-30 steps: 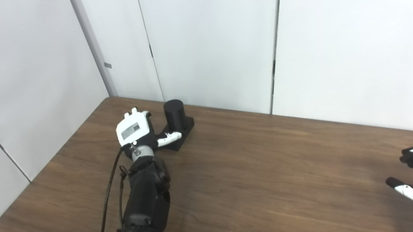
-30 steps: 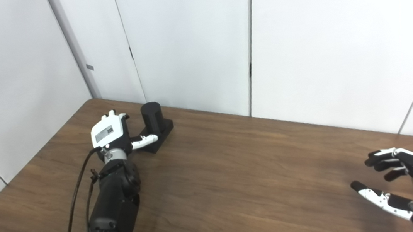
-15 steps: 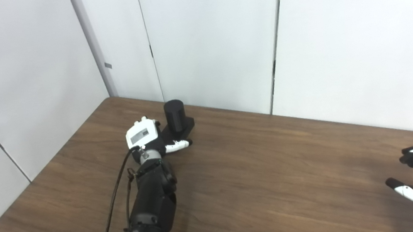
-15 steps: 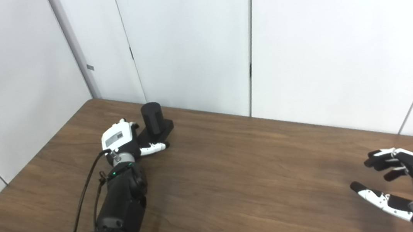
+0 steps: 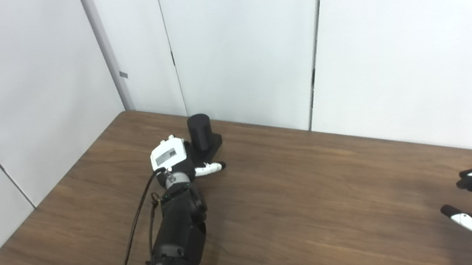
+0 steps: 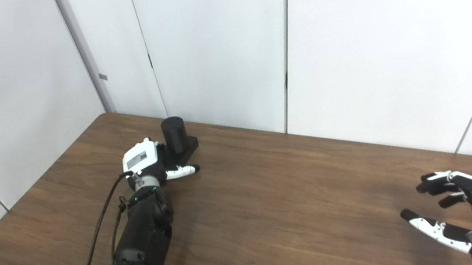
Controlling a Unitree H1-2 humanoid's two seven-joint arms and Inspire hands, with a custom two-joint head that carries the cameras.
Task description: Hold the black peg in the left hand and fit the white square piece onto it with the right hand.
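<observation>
A black round peg (image 5: 199, 130) stands upright on its black square base (image 5: 216, 142) near the table's far left corner. My left hand (image 5: 171, 156) sits right against the base's near left side, palm down. Its thumb (image 5: 210, 168) sticks out to the right along the base's front edge. The other fingers are hidden behind the hand, and nothing is held. My right hand (image 6: 460, 207) hovers open at the lower right, fingers curled and apart, with nothing in it. Part of the white square piece is in sight behind my right hand in the left eye view.
The brown wooden table (image 5: 314, 194) runs from the left corner to the right edge of the picture. White wall panels (image 5: 243, 42) stand close behind the peg. A black cable (image 5: 134, 233) hangs along my left forearm.
My left hand has slid right and closer to the peg's base, and its thumb now lies in front of the base. The right hand has stayed in place.
</observation>
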